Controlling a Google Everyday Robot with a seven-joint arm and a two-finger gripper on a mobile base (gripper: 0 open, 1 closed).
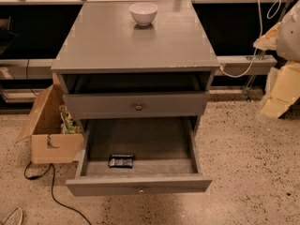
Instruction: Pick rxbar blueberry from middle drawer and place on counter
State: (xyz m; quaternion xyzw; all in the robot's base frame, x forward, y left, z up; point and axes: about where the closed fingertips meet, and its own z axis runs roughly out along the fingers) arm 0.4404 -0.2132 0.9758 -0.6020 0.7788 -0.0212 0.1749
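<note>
The rxbar blueberry (121, 161), a dark flat bar with pale print, lies on the floor of the open middle drawer (140, 184), near its front, just left of centre. The drawer is pulled well out below the upper drawer front with its round knob (138, 107). The counter (112, 41) is the grey top of the cabinet, with a white bowl (143, 13) at its back. My pale arm and gripper (281, 90) hang at the right edge of the camera view, to the right of the cabinet and well away from the bar.
An open cardboard box (49, 125) with items inside stands on the speckled floor against the cabinet's left side. A black cable (51, 191) trails on the floor in front of it. White cables (255, 41) hang at the back right.
</note>
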